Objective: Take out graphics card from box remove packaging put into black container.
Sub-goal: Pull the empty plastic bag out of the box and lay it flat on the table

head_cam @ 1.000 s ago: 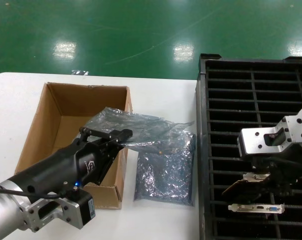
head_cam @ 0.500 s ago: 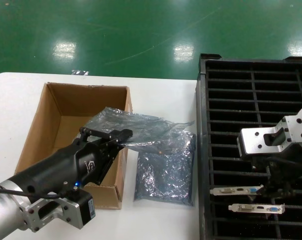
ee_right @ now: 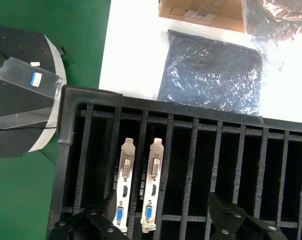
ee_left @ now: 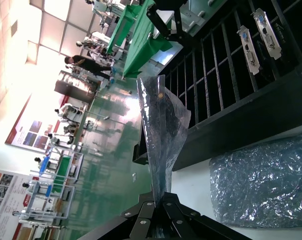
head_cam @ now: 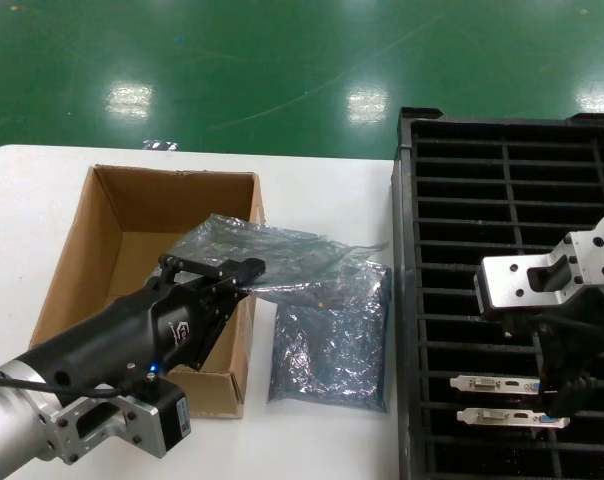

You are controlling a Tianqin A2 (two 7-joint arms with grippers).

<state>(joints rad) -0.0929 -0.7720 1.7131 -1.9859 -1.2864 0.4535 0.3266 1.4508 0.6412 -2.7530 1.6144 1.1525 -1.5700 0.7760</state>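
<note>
- Now the left gripper pinches the packaging above the box.
- Right gripper hangs spread over the black container, graphics cards slotted beneath.

You see crinkled, glossy translucent plastic packaging, a matt corrugated cardboard box, a matt black plastic container, and two graphics cards with bright metal brackets.

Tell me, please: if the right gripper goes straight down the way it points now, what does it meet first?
Probably the black container slats between the right gripper fingers, beside the graphics cards; depth is unclear.
</note>
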